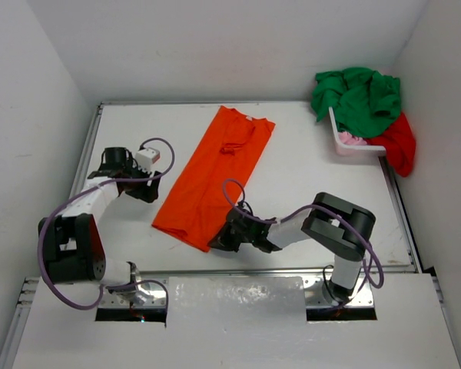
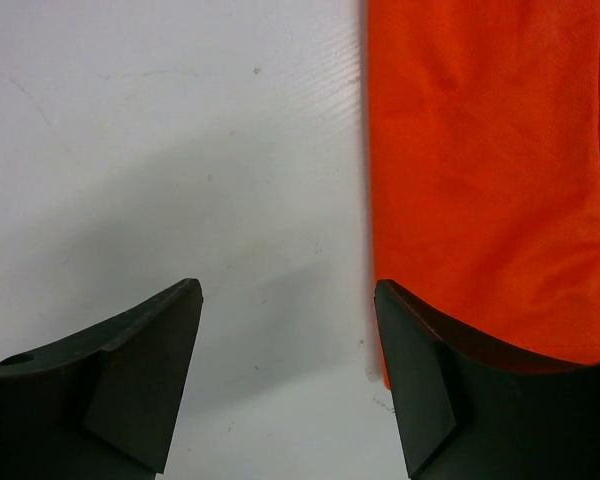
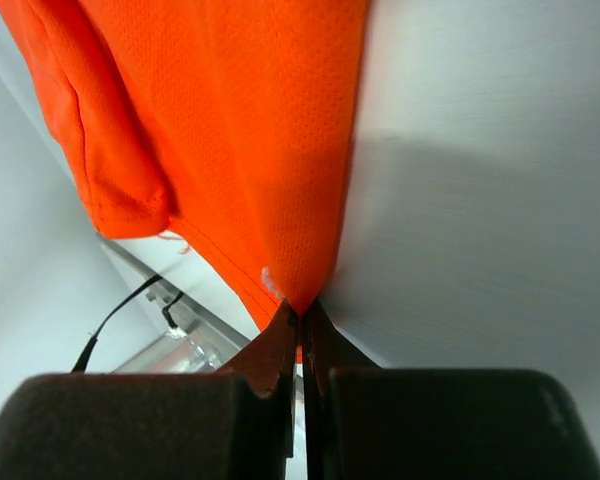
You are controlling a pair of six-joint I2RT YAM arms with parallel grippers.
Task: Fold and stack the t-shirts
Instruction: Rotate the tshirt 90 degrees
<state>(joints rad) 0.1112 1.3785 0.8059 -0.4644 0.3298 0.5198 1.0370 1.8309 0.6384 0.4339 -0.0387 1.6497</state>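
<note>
The table is white and flat. A white basket sits at the table's far right corner. Plain white walls stand around the table on three sides, and a shiny silver sheet lies along its near edge.

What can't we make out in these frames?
Top view: pink t-shirt, only a small patch shows in the basket, under the green t-shirt.
Top view: red t-shirt bunched beside the basket, its shape unreadable.
Left wrist view: orange t-shirt cut off by top and right edges; left claw finger covers its corner.
</note>
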